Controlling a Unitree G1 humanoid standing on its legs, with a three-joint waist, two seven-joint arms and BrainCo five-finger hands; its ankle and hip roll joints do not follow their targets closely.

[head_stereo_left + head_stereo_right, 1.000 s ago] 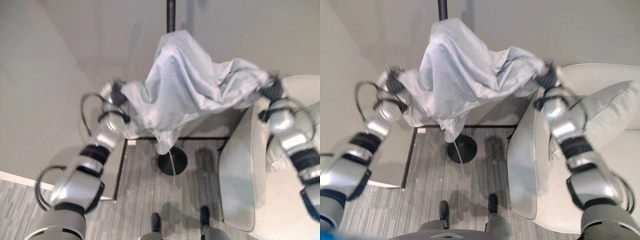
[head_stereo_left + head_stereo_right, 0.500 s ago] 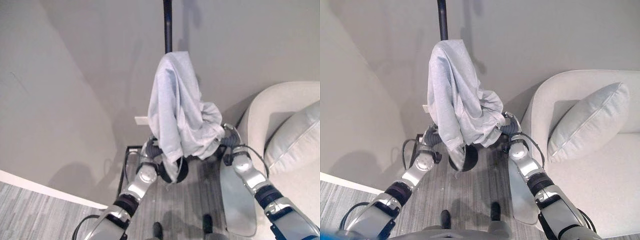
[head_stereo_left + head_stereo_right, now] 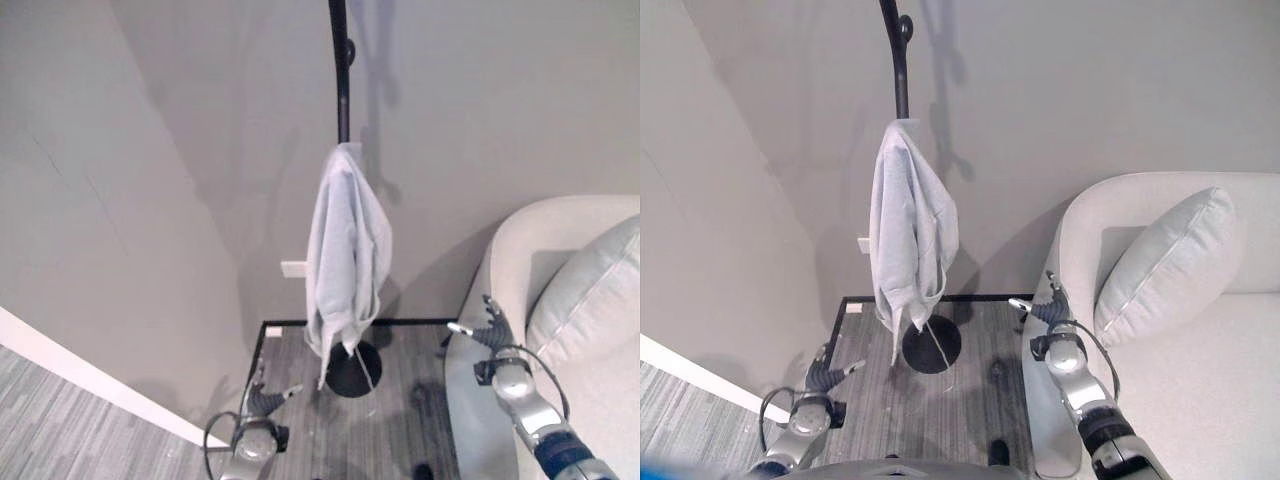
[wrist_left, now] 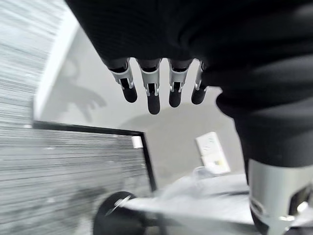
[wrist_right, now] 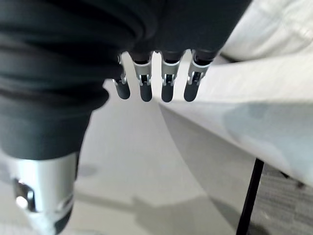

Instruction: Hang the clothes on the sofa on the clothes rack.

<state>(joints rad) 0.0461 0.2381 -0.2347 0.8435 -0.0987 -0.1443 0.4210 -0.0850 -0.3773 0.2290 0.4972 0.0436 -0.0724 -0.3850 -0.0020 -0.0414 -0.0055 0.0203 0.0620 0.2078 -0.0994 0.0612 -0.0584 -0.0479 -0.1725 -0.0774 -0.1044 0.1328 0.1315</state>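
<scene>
A light grey garment hangs limp from the black pole of the clothes rack, reaching down almost to the round black base. My left hand is low, left of the base, open with straight fingers and nothing in it. My right hand is beside the sofa's arm, right of the base, open as well, fingers straight. Both hands are clear of the garment. The garment's hem lies past the left hand's fingers.
A pale sofa with a grey cushion fills the right side. Grey walls meet in a corner behind the rack, with a white outlet low on the wall. A thin black frame borders the floor around the base.
Both hands have let go of the garment and dropped low, apart from it. The garment has fallen from spread wide to hanging narrow on the pole. The camera has shifted upward.
</scene>
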